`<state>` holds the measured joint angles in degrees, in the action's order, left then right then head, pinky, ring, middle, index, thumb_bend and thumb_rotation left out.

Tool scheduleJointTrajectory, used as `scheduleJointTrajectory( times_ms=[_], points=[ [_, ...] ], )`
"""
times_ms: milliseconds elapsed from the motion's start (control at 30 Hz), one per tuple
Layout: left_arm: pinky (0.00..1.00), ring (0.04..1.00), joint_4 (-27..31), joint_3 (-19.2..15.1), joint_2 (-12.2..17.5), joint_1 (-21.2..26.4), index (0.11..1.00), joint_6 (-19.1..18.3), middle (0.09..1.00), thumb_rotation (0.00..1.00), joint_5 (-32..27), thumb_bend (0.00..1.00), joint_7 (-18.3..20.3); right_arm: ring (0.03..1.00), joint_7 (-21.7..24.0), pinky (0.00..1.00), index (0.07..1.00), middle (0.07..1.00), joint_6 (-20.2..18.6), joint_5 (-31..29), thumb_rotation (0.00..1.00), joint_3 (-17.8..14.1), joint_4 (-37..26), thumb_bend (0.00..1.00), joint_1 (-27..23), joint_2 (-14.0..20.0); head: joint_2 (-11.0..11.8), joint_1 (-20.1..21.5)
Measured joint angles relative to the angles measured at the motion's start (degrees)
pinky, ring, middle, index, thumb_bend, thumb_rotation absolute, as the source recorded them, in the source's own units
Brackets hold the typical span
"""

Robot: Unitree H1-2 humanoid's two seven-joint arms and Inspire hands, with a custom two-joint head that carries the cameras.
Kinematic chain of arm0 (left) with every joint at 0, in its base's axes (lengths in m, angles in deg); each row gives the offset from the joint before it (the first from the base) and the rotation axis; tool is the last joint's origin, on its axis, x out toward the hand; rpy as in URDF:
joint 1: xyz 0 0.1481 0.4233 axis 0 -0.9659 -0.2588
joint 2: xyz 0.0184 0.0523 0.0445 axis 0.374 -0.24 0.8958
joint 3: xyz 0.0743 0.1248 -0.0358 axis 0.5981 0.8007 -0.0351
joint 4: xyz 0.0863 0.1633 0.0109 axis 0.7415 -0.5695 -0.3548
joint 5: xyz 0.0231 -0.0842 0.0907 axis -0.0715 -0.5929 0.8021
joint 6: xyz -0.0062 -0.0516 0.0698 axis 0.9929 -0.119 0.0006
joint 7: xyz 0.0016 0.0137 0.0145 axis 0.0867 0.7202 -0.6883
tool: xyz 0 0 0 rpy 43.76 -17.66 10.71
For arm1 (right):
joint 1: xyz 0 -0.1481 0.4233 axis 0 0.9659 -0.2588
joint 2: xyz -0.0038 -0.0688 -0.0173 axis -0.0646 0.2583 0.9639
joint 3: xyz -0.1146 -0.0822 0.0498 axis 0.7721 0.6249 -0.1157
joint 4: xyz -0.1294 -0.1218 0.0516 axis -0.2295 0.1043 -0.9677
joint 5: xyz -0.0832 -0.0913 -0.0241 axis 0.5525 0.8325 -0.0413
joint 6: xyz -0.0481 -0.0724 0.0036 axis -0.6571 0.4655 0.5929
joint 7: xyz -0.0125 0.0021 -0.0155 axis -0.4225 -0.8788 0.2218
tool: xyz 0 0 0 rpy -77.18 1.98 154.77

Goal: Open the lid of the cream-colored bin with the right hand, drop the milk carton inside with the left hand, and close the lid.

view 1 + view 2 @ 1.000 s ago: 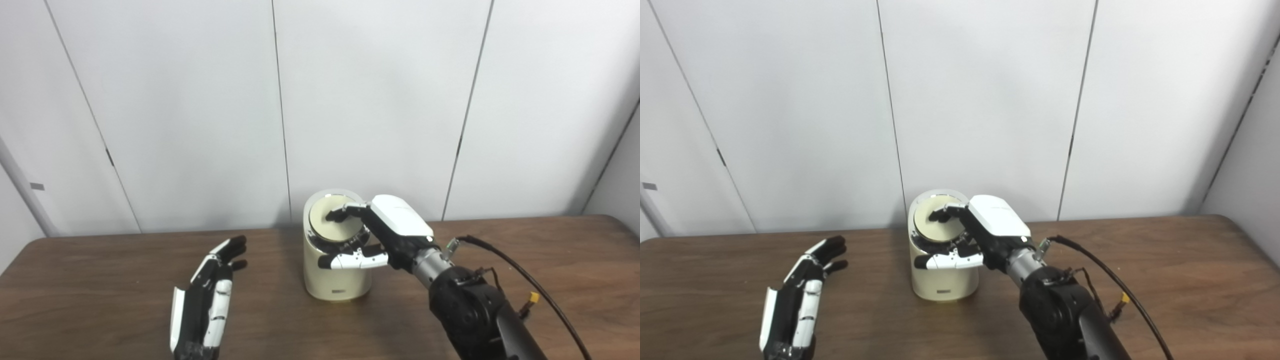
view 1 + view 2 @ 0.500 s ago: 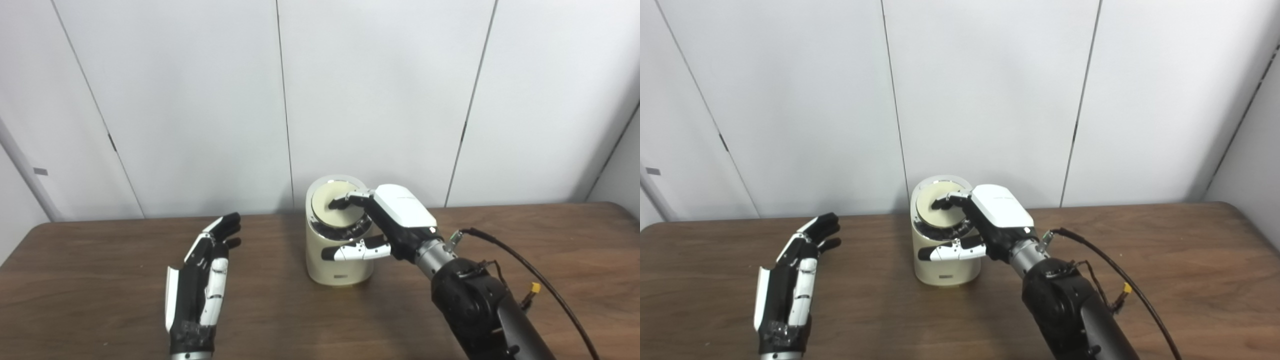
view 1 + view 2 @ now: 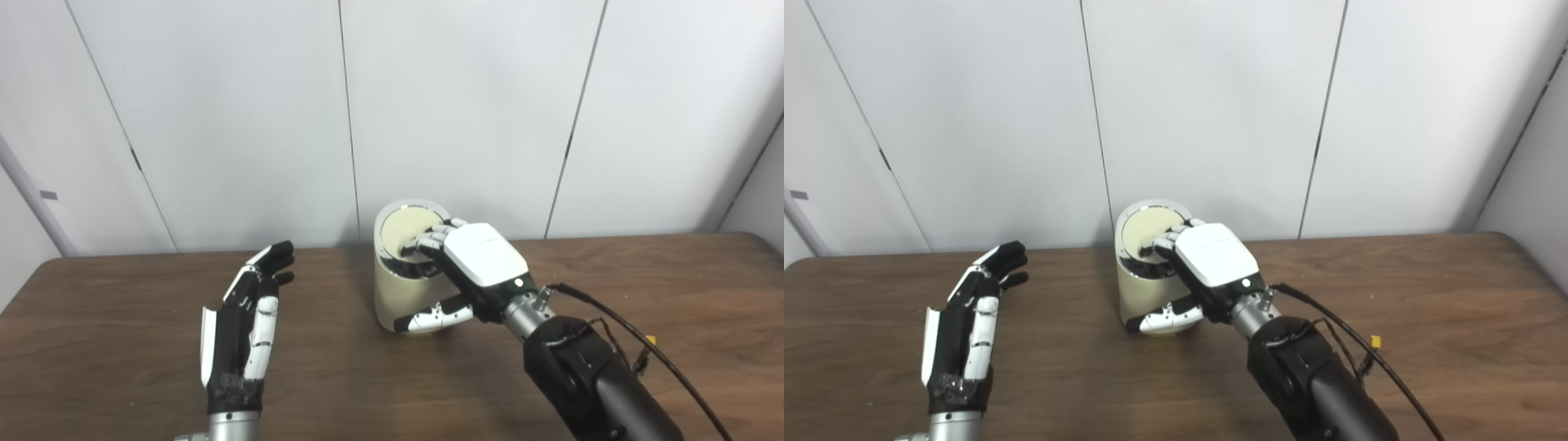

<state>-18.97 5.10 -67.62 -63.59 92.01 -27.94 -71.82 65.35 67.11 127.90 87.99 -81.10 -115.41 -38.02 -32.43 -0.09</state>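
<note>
cream bin (image 3: 398,294) at table's (image 3: 122,343) far centre, lid (image 3: 407,229) tilted. right hand (image 3: 471,269) over rim, fingers pressing lid, thumb on front wall. left hand (image 3: 245,324) left of bin, well apart, spread, holding nothing.

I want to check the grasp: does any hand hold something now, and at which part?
The left hand is open and holds nothing. The right hand rests on the bin: fingers on its lid, thumb against the front wall. No milk carton is visible.

no readable text, labels, brands or numbers on any visible surface
</note>
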Motion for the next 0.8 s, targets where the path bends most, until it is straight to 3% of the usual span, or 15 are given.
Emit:
scheduleJointTrajectory(
  times_ms=[267, 467, 600, 700, 800],
  points=[
    [0.74, 0.799, -0.02, -0.06, -0.04, 0.01, 0.796, 0.01, 0.81, 0.84, 0.03, 0.43, 0.0, 0.852, -0.63, 0.85, 0.766, 0.786, 0.68, -0.18, 0.79, -0.4, 0.6, 0.69, 0.04, -0.3, 0.53, 0.44],
    [0.75, 0.802, -0.04, -0.03, -0.03, 0.02, 0.798, 0.01, 0.812, 0.84, 0.02, 0.44, 0.03, 0.851, -0.16, 0.87, 0.749, 0.769, 0.57, -4.88, 0.72, -3.22, -0.04, 0.68, 0.74, -1.52, 0.7, 0.7],
    [0.74, 0.799, -0.1, -0.04, -0.01, 0.03, 0.797, 0.02, 0.811, 0.83, 0.03, 0.44, 0.02, 0.862, 1.64, 0.85, 0.783, 0.795, -1.28, -7.62, 0.79, -4.89, -2.65, 0.68, 1.42, -2.95, 0.88, 0.88],
    [0.75, 0.805, -0.16, 0.02, 0.0, 0.03, 0.802, 0.02, 0.816, 0.84, 0.04, 0.44, 0.06, 0.897, 1.59, 0.88, 0.817, 0.832, -1.24, -9.02, 0.85, -5.68, -3.67, 0.69, 2.32, -3.59, 1.14, 0.88],
    [0.75, 0.803, -0.22, 0.01, 0.03, 0.05, 0.801, 0.02, 0.814, 0.84, 0.03, 0.44, 0.06, 0.884, 1.91, 0.85, 0.81, 0.829, -1.59, -9.85, 0.82, -7.18, -6.59, 0.68, 2.65, -4.45, 1.41, 1.05]
  ],
)
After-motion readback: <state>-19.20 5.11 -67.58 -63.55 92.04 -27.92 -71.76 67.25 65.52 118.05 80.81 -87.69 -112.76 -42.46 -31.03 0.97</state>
